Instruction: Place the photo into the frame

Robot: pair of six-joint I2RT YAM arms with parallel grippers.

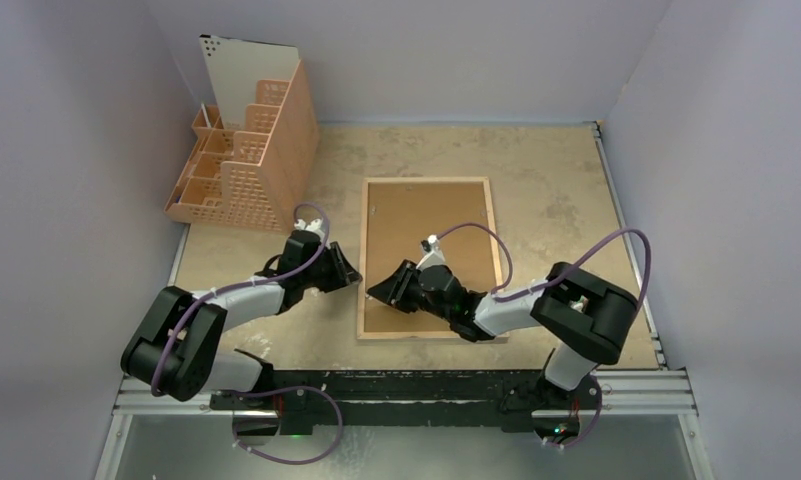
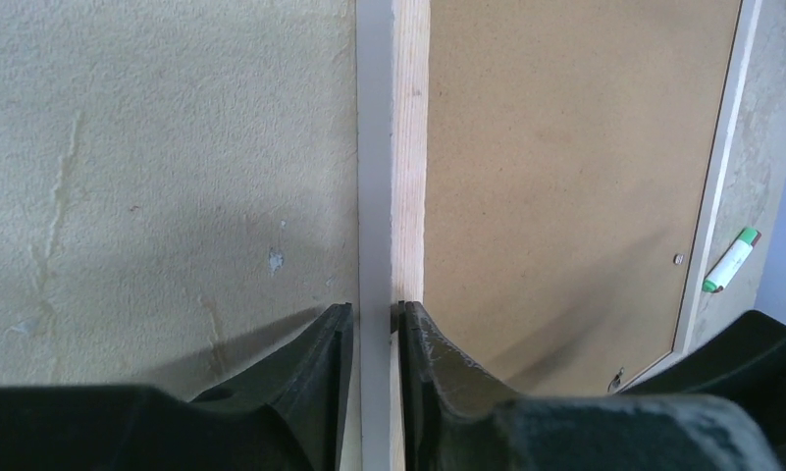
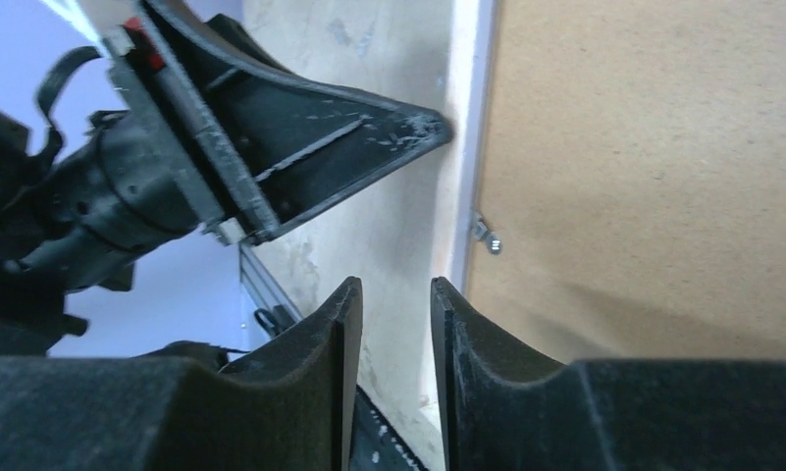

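Wood-rimmed frame (image 2: 410, 147) runs between barely parted jaws of left claw (image 2: 377, 306). Only that view shows a green-capped marker (image 2: 732, 260) beyond it; right claw (image 3: 396, 285) gapes empty.

No text, labels, brands or numbers can be read in any view. Frame (image 2: 408, 147) rim and hardboard back (image 2: 565, 177): blank. Green-capped marker (image 2: 731, 261): print too small to tell. Peach organizer (image 1: 246, 160) and white perforated board (image 1: 244, 72): no markings legible.
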